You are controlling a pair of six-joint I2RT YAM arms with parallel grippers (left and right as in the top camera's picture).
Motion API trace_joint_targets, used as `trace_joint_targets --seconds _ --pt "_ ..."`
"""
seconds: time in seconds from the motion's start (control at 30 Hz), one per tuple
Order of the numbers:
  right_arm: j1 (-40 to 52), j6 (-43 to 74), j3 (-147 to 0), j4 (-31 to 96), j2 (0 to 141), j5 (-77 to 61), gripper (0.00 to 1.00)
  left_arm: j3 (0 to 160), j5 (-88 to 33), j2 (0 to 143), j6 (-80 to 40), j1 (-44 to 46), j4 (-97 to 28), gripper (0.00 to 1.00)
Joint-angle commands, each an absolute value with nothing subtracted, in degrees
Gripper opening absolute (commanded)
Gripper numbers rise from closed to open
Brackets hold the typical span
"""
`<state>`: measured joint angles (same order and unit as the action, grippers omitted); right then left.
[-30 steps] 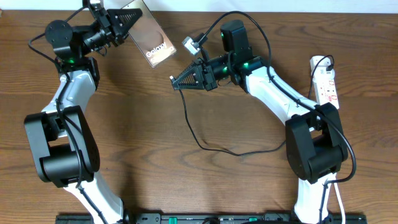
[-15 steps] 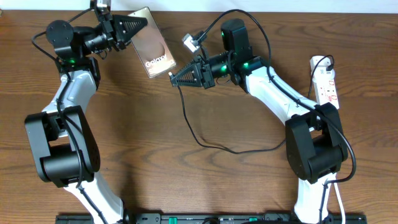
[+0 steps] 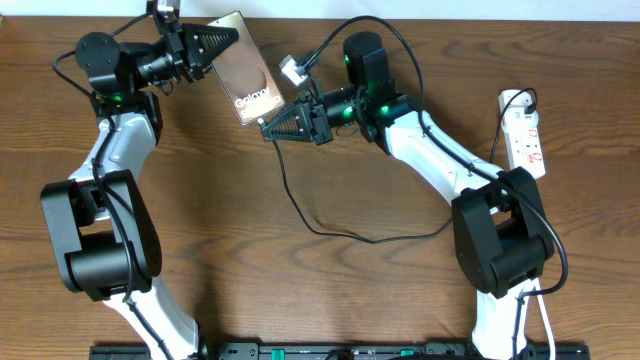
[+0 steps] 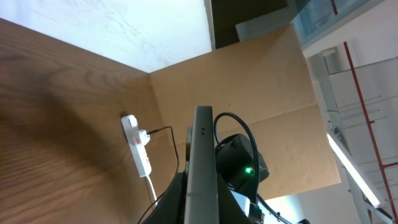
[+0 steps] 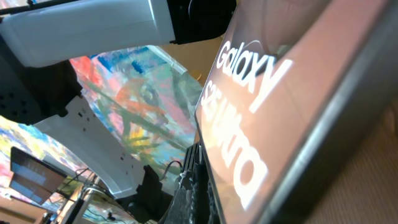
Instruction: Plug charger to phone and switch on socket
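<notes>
Step in hand: we judged this to be the plugging-in, with the switch not yet reached.
Left gripper (image 3: 222, 40): its fingers were clamped on the far end of the phone (image 3: 250, 80), holding it face-up at a slant.
Phone: it was held up above the far part of the wooden table (image 3: 200, 220), left of centre, its near short edge turned toward the other arm.
Right gripper (image 3: 270, 129): it was pinched together on the charger (image 3: 330, 232), just beside the phone's near edge. The plug tip itself was hidden from us.
Charger: its slack looped over the table toward the right.
Socket (image 3: 526, 130): it lay at the right edge, well apart from both grippers. We could not read its switch.
Next move: we reckoned the tip needed squaring to the port and a short straight push, with the left arm bracing the phone.
</notes>
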<state>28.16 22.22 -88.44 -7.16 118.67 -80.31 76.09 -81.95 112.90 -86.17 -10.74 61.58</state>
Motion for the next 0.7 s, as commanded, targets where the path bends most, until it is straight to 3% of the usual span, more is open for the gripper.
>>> trace_joint_targets --seconds 0.0,0.67 --pt "28.56 22.92 -89.14 -7.33 118.74 -79.83 0.01 77.12 -80.77 112.62 -86.67 -10.57 62.30 0.08" --pt "28.34 25.06 -89.14 -7.38 118.74 -78.13 0.01 77.12 -79.50 112.62 -88.23 -14.41 62.28 0.08"
